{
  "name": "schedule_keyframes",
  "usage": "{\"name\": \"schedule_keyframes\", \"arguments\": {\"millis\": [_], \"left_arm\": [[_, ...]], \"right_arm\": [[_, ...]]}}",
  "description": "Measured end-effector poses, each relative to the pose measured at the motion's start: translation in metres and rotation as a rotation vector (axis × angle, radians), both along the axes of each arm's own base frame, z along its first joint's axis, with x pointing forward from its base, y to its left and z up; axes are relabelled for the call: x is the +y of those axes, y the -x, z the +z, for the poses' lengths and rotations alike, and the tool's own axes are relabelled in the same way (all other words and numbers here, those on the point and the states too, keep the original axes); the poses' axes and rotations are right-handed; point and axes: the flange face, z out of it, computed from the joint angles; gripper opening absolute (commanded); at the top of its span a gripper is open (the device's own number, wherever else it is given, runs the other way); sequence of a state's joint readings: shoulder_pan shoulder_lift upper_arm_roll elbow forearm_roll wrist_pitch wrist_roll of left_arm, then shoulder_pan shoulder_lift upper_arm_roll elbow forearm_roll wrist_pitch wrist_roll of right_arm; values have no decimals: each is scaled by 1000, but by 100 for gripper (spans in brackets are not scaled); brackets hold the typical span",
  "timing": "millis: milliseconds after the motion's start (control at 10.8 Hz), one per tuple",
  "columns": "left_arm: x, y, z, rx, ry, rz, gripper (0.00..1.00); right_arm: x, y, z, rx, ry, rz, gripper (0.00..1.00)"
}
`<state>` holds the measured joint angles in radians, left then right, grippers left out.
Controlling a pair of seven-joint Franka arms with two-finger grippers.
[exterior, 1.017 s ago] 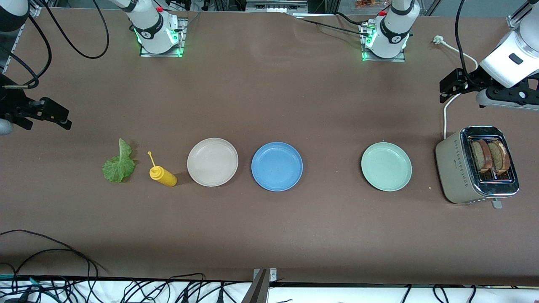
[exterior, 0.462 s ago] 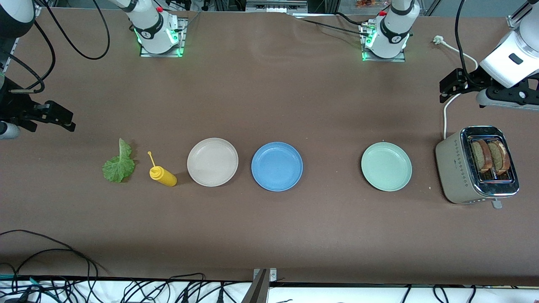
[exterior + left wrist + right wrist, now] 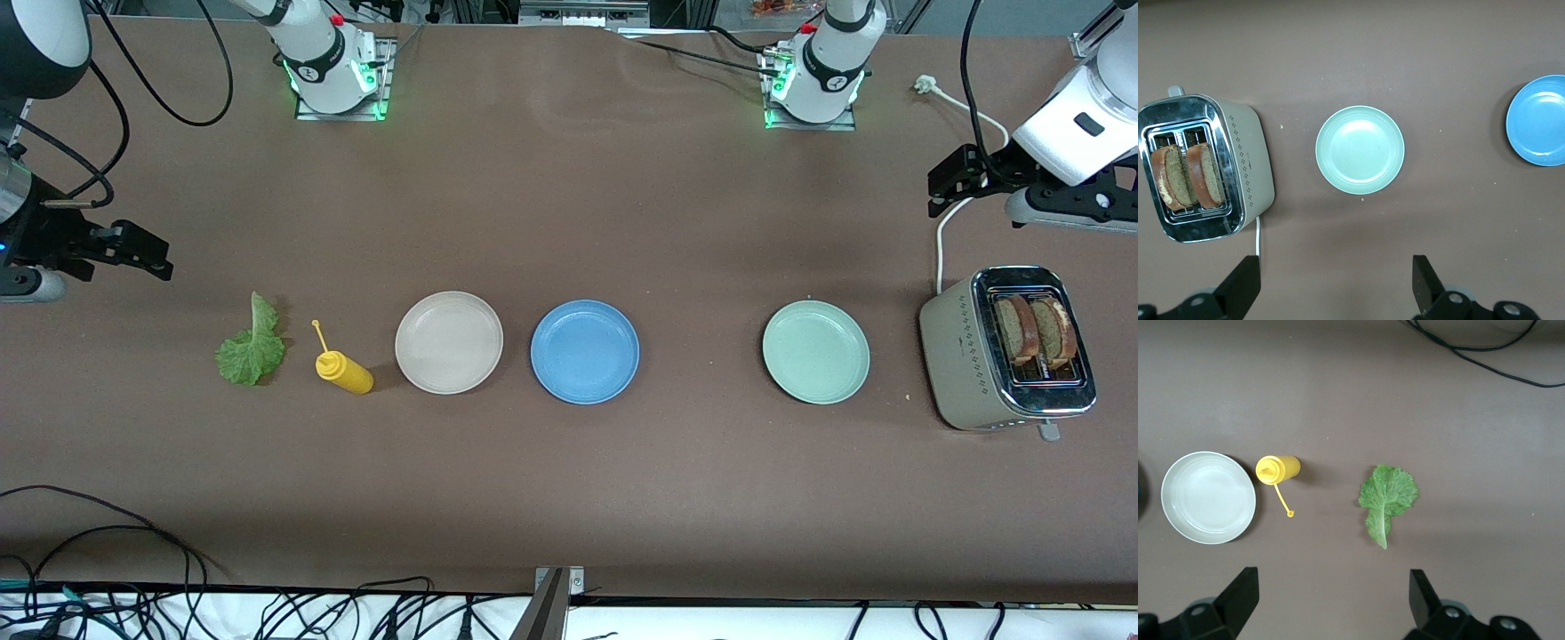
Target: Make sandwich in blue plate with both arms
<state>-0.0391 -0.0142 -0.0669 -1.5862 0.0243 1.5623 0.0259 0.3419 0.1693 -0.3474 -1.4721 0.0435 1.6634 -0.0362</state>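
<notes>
Fingers of both grippers stand wide apart and hold nothing. Your left gripper [image 3: 949,182] hangs over bare table beside the toaster [image 3: 965,356], toward the robots' bases from it; your right gripper [image 3: 133,253] hangs over bare table near the lettuce leaf [image 3: 251,348], at the right arm's end.

Take the blue plate [image 3: 584,351] as landmark. It lies empty at mid-table. Toward the right arm's end from it come, in order, the beige plate [image 3: 448,341] just beside it, the yellow squeeze bottle [image 3: 343,370] standing upright, and the lettuce. Toward the left arm's end come the pale green plate [image 3: 815,351], well apart, and then the toaster, with the bread slices [image 3: 1035,332] upright in its slots.

No part of the sandwich is on the blue plate yet, so the step in hand appears to be the first pickups. For the bread, bring your left gripper square over a slot, close on the crust edge that stands proud, and lift straight up so the slice does not catch on the slot. For the lettuce, come down over the thick rib; the leaf is limp and lies flat on the table.

Count: bread slices, two; lettuce leaves, one; plates, three; bottles, one; toasters, one; grippers, two.
</notes>
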Motion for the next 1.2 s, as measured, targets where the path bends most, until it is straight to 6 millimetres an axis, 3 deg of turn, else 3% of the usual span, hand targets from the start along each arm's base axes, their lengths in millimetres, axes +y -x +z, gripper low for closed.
{"name": "schedule_keyframes", "arguments": {"millis": [647,1017,1202], "left_arm": [[0,0,0,0,0,0,100],[0,0,0,1,0,0,100],[0,0,0,1,0,0,100]], "right_arm": [[10,0,-1,2,0,17,100],[27,1,-3,5,-4,45,100],[25,2,-14,29,-4,41,100]]}}
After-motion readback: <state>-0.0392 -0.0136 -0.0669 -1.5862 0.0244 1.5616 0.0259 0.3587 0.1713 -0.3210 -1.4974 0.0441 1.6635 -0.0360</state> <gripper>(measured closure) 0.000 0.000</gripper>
